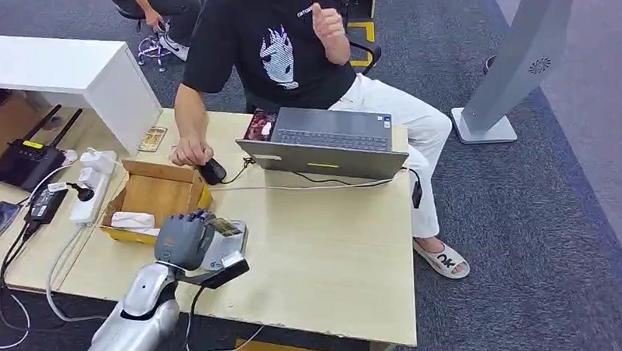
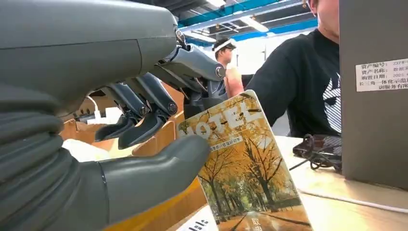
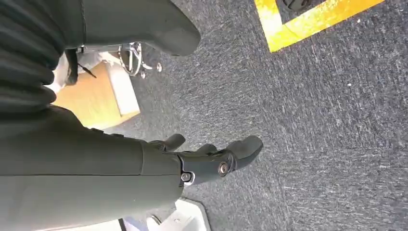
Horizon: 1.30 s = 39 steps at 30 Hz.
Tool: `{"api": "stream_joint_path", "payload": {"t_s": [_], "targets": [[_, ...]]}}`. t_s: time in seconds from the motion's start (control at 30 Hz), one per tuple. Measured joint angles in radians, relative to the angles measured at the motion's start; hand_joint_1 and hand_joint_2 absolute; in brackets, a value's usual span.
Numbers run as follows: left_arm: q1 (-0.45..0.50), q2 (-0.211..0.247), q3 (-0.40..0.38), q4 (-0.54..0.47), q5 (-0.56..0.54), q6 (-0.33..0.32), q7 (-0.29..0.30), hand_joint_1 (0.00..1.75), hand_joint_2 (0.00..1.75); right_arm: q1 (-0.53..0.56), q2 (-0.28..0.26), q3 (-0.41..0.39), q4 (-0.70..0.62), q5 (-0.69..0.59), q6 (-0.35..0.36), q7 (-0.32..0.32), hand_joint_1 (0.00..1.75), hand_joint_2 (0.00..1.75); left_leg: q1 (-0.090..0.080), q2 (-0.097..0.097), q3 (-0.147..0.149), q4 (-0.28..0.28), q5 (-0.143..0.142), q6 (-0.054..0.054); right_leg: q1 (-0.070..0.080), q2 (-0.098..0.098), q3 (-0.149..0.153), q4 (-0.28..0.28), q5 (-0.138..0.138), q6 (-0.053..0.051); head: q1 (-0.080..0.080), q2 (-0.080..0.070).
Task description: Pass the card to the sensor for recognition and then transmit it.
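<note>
I'm working at a pale wooden table [image 1: 334, 245] on grey carpet, a person sitting across behind a laptop [image 1: 328, 142]. My left hand [image 1: 187, 238] is pinching the card [image 2: 245, 168] between thumb and fingers, holding it upright, long axis standing up. It is hovering just over the white sensor [image 1: 226, 252], beside the cardboard box [image 1: 154, 198]. Bare tabletop is stretching toward the person. My right hand [image 3: 211, 161] is hanging over the carpet, fingers loose and holding nothing.

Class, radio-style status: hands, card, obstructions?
Left hand pinches hotel card above the sensor. Right hand hangs open over carpet. Nothing in the way.
</note>
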<state>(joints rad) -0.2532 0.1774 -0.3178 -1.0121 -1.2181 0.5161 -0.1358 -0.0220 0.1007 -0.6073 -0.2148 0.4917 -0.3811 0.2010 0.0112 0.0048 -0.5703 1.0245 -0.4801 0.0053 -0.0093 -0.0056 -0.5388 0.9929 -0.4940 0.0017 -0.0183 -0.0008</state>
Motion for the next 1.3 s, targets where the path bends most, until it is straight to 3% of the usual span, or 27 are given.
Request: {"api": "stream_joint_path", "payload": {"t_s": [0.33, 0.47, 0.67, 0.83, 1.27, 1.3], "targets": [[0.009, 0.013, 0.000, 0.000, 0.026, 0.067, 0.006, 1.75, 1.75, 0.001, 0.000, -0.013, 0.000, 0.017, -0.001, -0.003, 0.00, 1.75, 0.000, 0.000, 0.000, 0.000, 0.000, 0.000, 0.000, 0.000, 0.000, 0.000, 0.000, 0.000, 0.000, 0.000], [0.033, 0.053, 0.028, -0.120, 0.083, 0.100, -0.002, 1.75, 1.75, 0.006, 0.000, -0.029, 0.000, 0.040, -0.003, -0.005, 0.00, 1.75, 0.001, 0.000, -0.001, 0.000, 0.000, 0.000, 0.000, 0.000, -0.001, 0.000, 0.000, 0.000, 0.000, 0.000], [0.044, 0.113, 0.140, -0.338, 0.129, 0.101, -0.031, 1.75, 1.75, 0.009, 0.000, -0.056, 0.000, 0.078, -0.002, -0.011, 0.00, 1.75, 0.001, 0.000, -0.001, 0.000, 0.000, 0.000, 0.001, 0.000, -0.001, 0.001, 0.000, 0.000, 0.000, 0.000], [0.047, 0.152, 0.218, -0.440, 0.153, 0.099, -0.037, 1.75, 1.75, 0.011, 0.000, -0.067, -0.001, 0.095, 0.000, -0.022, 0.00, 1.75, 0.001, 0.000, -0.001, 0.000, 0.000, 0.000, 0.001, 0.000, -0.001, 0.001, 0.000, 0.000, 0.000, 0.000], [0.004, 0.197, 0.326, -0.476, 0.193, 0.091, -0.055, 1.75, 1.75, 0.010, 0.000, -0.086, -0.001, 0.130, 0.015, -0.026, 0.00, 1.75, 0.001, 0.000, -0.001, 0.000, 0.000, 0.000, 0.001, 0.000, -0.001, 0.001, 0.000, 0.000, 0.000, 0.000], [0.001, 0.197, 0.327, -0.476, 0.194, 0.092, -0.055, 0.54, 1.75, 0.010, 0.000, -0.087, -0.001, 0.130, 0.015, -0.025, 0.00, 1.75, 0.001, 0.000, -0.001, 0.000, 0.000, 0.000, 0.001, 0.000, -0.001, 0.001, 0.000, 0.000, 0.000, 0.000]]}}
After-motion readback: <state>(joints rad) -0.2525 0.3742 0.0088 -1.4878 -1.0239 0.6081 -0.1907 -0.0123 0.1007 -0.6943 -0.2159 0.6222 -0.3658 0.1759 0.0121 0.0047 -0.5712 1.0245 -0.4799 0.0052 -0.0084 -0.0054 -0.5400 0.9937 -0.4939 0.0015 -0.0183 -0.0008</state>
